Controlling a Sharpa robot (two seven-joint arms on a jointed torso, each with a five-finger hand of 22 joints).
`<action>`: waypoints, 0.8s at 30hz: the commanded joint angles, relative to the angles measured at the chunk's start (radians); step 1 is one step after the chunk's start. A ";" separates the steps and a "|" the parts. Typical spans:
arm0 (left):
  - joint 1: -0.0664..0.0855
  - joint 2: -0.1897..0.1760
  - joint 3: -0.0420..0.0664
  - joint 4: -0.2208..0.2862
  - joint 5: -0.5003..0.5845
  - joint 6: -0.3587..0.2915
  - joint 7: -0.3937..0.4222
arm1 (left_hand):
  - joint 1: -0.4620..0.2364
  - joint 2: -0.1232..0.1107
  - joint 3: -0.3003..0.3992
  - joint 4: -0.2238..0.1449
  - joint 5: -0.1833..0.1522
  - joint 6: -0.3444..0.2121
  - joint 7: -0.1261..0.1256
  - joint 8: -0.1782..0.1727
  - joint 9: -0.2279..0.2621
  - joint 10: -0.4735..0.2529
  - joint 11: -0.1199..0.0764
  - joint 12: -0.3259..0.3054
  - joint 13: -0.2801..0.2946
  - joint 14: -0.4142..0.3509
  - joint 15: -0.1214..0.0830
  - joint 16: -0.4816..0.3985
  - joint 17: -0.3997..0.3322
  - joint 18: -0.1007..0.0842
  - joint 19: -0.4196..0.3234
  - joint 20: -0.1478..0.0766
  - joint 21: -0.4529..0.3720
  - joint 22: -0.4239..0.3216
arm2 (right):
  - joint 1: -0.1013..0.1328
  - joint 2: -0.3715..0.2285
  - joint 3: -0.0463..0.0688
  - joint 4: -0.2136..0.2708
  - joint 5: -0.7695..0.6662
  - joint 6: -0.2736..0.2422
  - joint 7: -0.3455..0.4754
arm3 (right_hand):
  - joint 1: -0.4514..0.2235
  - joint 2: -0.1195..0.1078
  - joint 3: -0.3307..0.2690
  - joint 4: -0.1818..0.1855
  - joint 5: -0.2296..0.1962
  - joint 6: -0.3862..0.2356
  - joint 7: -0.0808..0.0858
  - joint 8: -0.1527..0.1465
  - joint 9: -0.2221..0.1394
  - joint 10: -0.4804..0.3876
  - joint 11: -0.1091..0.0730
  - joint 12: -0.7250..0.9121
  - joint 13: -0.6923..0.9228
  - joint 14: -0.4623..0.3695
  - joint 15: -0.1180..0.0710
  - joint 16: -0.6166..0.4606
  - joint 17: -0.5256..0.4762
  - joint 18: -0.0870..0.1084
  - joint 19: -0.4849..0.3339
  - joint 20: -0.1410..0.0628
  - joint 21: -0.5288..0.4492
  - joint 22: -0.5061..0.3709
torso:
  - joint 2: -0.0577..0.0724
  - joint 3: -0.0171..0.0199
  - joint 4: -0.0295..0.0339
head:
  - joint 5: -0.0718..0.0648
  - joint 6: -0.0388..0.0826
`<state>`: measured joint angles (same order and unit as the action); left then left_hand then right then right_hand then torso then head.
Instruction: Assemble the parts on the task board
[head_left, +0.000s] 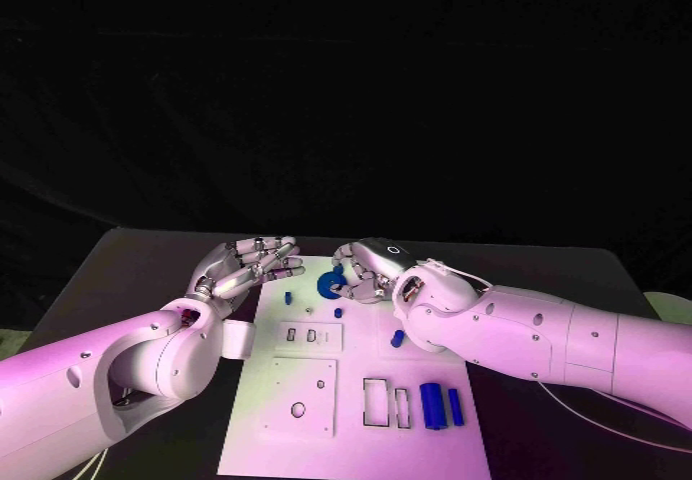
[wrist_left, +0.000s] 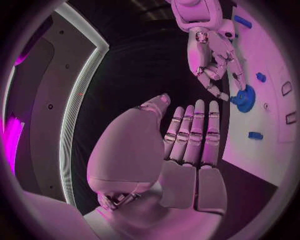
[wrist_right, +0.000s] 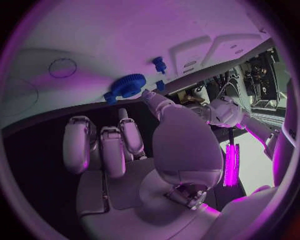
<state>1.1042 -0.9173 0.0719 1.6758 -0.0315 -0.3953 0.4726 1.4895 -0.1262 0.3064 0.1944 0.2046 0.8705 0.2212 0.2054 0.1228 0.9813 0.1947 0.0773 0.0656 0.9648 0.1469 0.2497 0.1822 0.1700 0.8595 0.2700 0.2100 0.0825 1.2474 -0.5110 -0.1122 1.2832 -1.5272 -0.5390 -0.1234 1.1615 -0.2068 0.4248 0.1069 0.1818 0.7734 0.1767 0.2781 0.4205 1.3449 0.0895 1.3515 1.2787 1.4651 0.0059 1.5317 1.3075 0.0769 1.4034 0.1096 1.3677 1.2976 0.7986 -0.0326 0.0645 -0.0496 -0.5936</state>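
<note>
No legible text, labels or nos. on any surface

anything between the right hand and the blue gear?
Nothing visible. The right hand sits right at the blue gear on the task board's far edge, its fingertips at or nearly at the gear. The left hand is off to the side, open and apart.

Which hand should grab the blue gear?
The right hand, probably. Its fingers reach right down beside the gear at the board's far end. The left hand holds nothing, fingers straight, and sits off the board's edge, farther from the gear.
</note>
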 joint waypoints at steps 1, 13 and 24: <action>0.001 0.002 0.001 0.001 0.002 0.012 0.006 | -0.005 -0.008 0.005 0.001 -0.002 -0.005 0.030 -0.007 -0.001 -0.003 0.003 -0.003 0.000 -0.002 0.006 -0.007 0.001 0.014 0.004 0.000 0.000 -0.001 | 0.000 -0.001 0.000 0.001 0.006 0.003 0.006 | -0.013 0.000 -0.007 0.002 -0.005 -0.007 -0.001 -0.006 -0.001 -0.008 0.001 -0.003 -0.001 0.074 0.009 -0.001 0.114 -0.011 0.000 0.008 -0.004 0.000 | 0.000 -0.0004 0.0002 | -0.001 -0.001; 0.001 -0.001 0.001 -0.001 0.002 0.011 0.006 | -0.007 -0.010 0.008 0.000 -0.002 -0.004 0.030 -0.008 -0.002 -0.003 0.003 -0.005 0.000 -0.003 0.006 -0.009 0.002 0.014 0.004 0.001 -0.001 -0.002 | 0.000 -0.059 0.001 0.051 0.052 -0.017 0.020 | -0.008 0.012 -0.023 0.021 0.002 0.019 -0.005 -0.002 0.004 0.008 -0.002 0.011 0.016 0.075 0.008 0.001 0.120 -0.012 0.003 0.009 -0.001 0.006 | -0.001 0.0013 -0.0017 | 0.001 0.002; 0.001 -0.008 0.001 -0.002 0.002 0.015 0.006 | -0.007 -0.010 0.009 0.000 -0.002 -0.004 0.029 -0.008 -0.002 -0.003 0.003 -0.005 0.000 -0.002 0.006 -0.009 0.002 0.014 0.005 0.001 -0.001 -0.003 | 0.031 -0.282 0.006 0.202 0.393 0.009 0.212 | 0.076 0.038 0.012 -0.014 0.013 0.036 -0.005 -0.015 0.002 0.019 -0.004 0.022 0.029 0.072 0.005 -0.003 0.107 -0.008 -0.006 0.006 -0.015 -0.007 | -0.009 0.0071 -0.0197 | -0.017 0.007</action>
<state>1.1040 -0.9258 0.0715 1.6715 -0.0313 -0.3954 0.4722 1.4841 -0.1316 0.3122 0.1944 0.2046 0.8705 0.2212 0.1997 0.1217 0.9813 0.1947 0.0773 0.0655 0.9648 0.1469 0.2431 0.1832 0.1700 0.8595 0.2700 0.2100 0.0809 1.2782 -0.7833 -0.1061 1.4744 -1.3003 -0.5519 -0.0230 1.2315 -0.1708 0.4368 0.0949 0.1918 0.8040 0.1722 0.2683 0.4238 1.3614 0.0839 1.3713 1.3083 1.4684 0.0090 1.5316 1.3074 0.0770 1.4025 0.1175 1.3550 1.2906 0.7928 -0.0279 0.0531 -0.0617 -0.5867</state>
